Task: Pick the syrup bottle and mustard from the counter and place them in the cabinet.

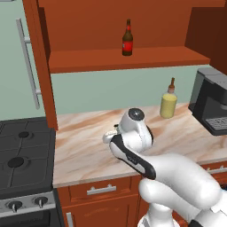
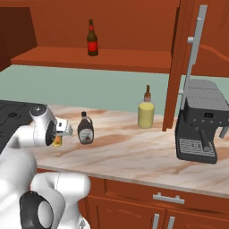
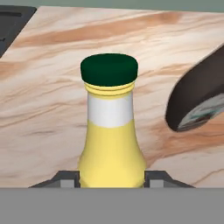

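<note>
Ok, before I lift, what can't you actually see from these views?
- Mustard: its base is cut off by the hand view's bottom edge; the hand closes on its body.
- Syrup bottle: cut off by the hand view's right edge.
- Left base view: the arm hides both bottles.
- Syrup bottle label: too small to read in the right base view.

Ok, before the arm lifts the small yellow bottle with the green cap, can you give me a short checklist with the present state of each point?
1. Gripper closed on the small yellow mustard bottle with the green cap: ok, a finger sits at each side of its body.
2. Mustard upright: ok.
3. Dark brown syrup bottle with the pale label apart from the mustard: ok, but close beside it.
4. Shelf of the reddish-brown wooden cabinet has free room: ok, only a slim brown bottle with a red label stands there.
5. Grip firm enough: cannot tell.
</note>
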Tool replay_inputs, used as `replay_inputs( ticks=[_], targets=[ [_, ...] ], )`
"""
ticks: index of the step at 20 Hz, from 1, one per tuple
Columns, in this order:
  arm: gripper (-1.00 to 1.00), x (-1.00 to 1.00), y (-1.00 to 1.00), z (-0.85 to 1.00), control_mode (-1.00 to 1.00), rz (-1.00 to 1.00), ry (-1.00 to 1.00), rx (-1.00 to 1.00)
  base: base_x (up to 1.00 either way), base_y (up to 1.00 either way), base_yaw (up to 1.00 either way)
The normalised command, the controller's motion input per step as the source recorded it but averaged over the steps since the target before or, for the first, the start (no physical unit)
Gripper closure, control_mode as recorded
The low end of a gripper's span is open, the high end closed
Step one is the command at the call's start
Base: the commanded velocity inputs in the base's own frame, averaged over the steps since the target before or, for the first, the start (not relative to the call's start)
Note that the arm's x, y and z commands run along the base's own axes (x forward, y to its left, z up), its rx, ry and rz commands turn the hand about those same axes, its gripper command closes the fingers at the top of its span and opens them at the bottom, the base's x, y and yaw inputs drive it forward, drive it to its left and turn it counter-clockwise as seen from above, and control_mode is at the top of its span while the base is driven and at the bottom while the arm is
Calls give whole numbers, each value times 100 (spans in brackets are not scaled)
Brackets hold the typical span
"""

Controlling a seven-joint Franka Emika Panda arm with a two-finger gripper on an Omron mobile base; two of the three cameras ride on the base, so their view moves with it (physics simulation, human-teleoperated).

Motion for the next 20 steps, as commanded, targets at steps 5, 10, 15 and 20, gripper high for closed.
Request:
replay_inputs(
  ticks=[5,10,15,20],
  targets=[
    [100,-25,0,99,-100,3,-22,4,0,0,0],
    [100,-22,0,94,-100,3,-25,3,0,0,0],
    [100,-19,0,96,-100,3,-23,4,0,0,0],
    [100,-5,0,100,-100,1,-18,3,0,0,0]
  ],
)
